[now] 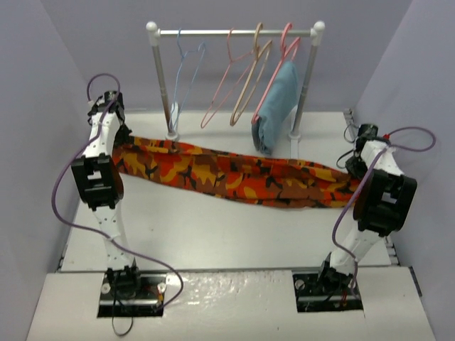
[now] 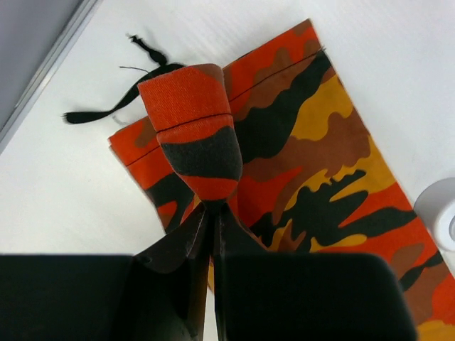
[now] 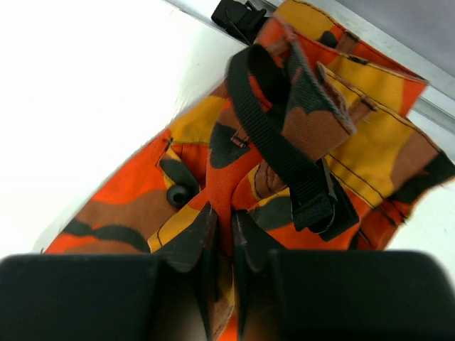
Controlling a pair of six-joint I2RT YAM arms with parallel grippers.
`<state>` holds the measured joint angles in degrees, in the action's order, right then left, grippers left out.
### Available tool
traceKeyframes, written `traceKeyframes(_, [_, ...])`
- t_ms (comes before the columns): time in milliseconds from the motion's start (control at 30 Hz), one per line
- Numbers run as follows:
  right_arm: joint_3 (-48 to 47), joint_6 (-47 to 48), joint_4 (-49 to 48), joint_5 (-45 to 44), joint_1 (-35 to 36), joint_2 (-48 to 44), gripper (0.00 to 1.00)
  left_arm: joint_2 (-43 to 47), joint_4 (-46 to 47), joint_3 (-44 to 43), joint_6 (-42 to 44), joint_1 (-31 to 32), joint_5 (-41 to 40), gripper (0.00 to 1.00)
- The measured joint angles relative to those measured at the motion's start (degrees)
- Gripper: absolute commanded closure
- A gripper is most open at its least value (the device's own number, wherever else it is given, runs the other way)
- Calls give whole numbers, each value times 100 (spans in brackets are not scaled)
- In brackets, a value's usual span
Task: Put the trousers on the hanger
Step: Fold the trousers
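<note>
The camouflage trousers (image 1: 234, 177) lie stretched across the table from left to right. My left gripper (image 1: 122, 145) is shut on a pinched fold at their leg end (image 2: 195, 142), with a black cord (image 2: 114, 106) beside it. My right gripper (image 1: 353, 167) is shut on the waist end (image 3: 234, 177), where a black strap (image 3: 284, 142) and a button (image 3: 176, 195) show. The light-blue wire hanger (image 1: 186, 78) hangs by its hook at the left end of the rack rail, behind the trousers.
The rack (image 1: 234, 32) stands at the back on two posts. It also carries a pink hanger (image 1: 226, 82), a tan hanger (image 1: 250, 78) and another pink hanger with a folded light-blue garment (image 1: 276, 106). A white post base (image 2: 441, 213) sits near the left gripper. Grey walls close in both sides.
</note>
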<state>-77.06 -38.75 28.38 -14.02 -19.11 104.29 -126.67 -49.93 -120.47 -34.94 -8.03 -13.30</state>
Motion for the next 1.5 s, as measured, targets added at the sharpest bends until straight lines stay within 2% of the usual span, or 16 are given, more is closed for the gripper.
traceKeyframes(100, [0, -3, -122, -66, -2, 161, 80, -364, 51, -344, 146, 49, -100, 81])
traceKeyframes(200, [-89, 79, -160, -230, -19, 234, 64, -625, 179, -610, 374, 36, -275, 68])
traceKeyframes(267, [-200, 163, -176, -329, -35, 245, 40, -706, 357, -712, 541, 16, -340, 44])
traceKeyframes(333, [-345, 264, -208, -412, -32, 245, 22, -704, 628, -723, 686, -1, -354, 30])
traceKeyframes(400, [-482, 387, -257, -500, 18, 234, 11, -611, 964, -613, 807, -18, -350, 18])
traceKeyframes(467, [-576, 518, -296, -569, 110, 193, 4, -400, 1297, -337, 903, -28, -333, 14])
traceKeyframes(667, [-519, 756, -473, -485, 632, -256, 4, 395, 2018, 562, 1156, -31, -117, 15])
traceKeyframes(900, [611, 799, -1025, 120, 935, -1363, 6, 1240, 2595, 2058, 1222, -31, 331, 32])
traceKeyframes(1000, [1172, 785, -1304, 465, 935, -1556, 7, 1208, 2639, 2538, 1220, -29, 544, 36])
traceKeyframes(1167, [2030, 718, -1806, 953, 937, -1401, 9, 523, 2580, 2536, 1217, -29, 794, 46])
traceKeyframes(1267, [2295, 693, -2010, 1128, 937, -1141, 10, 101, 2266, 2174, 1210, -29, 851, 53])
traceKeyframes(1433, [2556, 593, -2323, 1293, 941, -951, 10, -54, 1787, 1820, 1218, -34, 574, 67])
traceKeyframes(1500, [2695, 551, -2457, 1295, 941, -1048, 10, -45, 1575, 1874, 1161, -85, 429, 70])
